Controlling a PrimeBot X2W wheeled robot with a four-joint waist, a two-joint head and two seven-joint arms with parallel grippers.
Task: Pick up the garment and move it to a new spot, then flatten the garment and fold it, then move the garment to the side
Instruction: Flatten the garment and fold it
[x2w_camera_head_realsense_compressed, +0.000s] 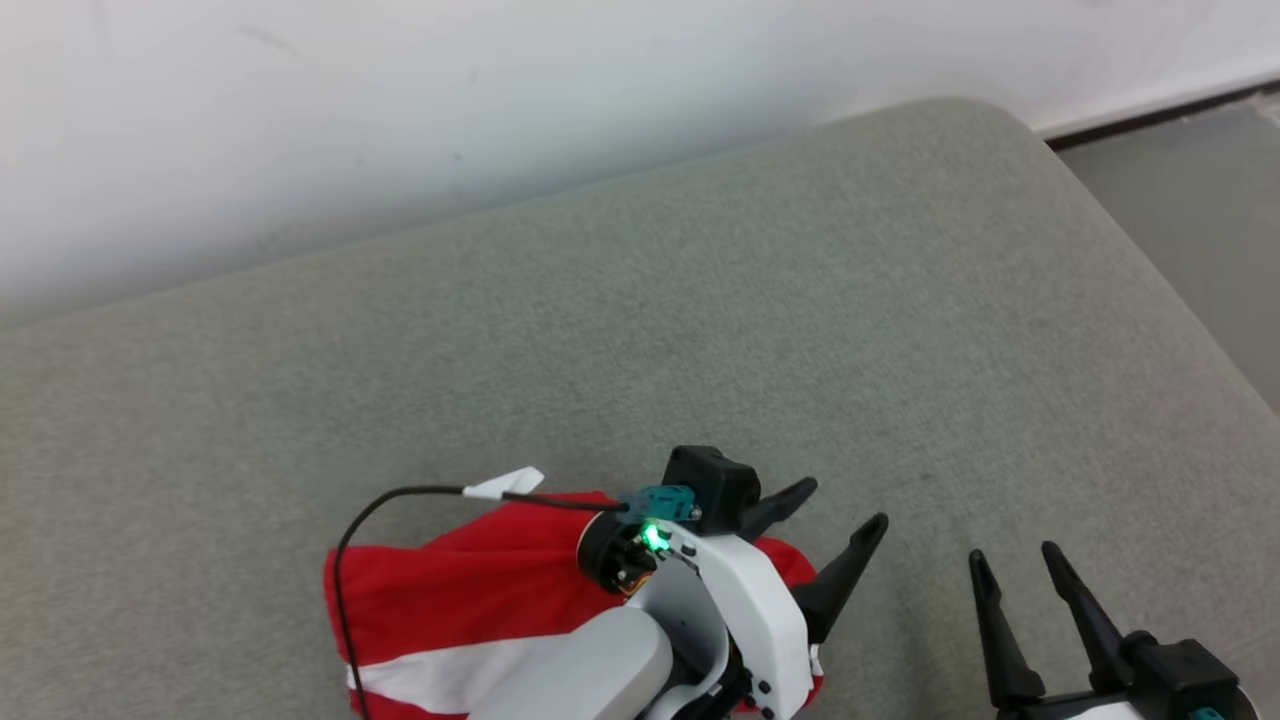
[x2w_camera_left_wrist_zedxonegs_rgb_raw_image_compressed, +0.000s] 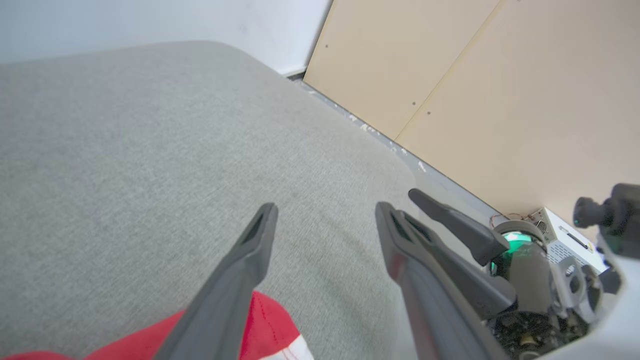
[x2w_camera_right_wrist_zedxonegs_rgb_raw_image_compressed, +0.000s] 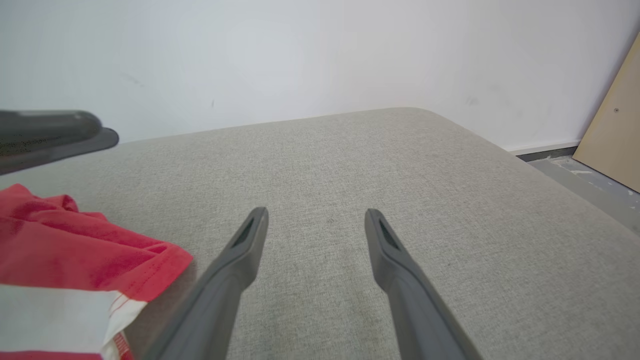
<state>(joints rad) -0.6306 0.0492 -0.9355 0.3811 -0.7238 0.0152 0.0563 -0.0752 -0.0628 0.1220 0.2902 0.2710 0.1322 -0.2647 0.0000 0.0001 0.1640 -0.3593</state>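
Spread and empty, the left end effector (x2w_camera_head_realsense_compressed: 835, 510) hovers over the crumpled red-and-white garment (x2w_camera_head_realsense_compressed: 450, 600) lying beneath its wrist on the grey cushion (x2w_camera_head_realsense_compressed: 700, 300), the right end effector (x2w_camera_head_realsense_compressed: 1012, 558) likewise splayed beside it; flattening looks next, calling for both to pinch opposite edges.

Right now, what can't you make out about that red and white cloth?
Head view: the left arm covers the middle of the garment, and the bottom edge cuts off its near side.
Right wrist view: the left and bottom edges crop it, so its type and fold are unclear.
Left wrist view: the bottom edge cuts off all but a corner.
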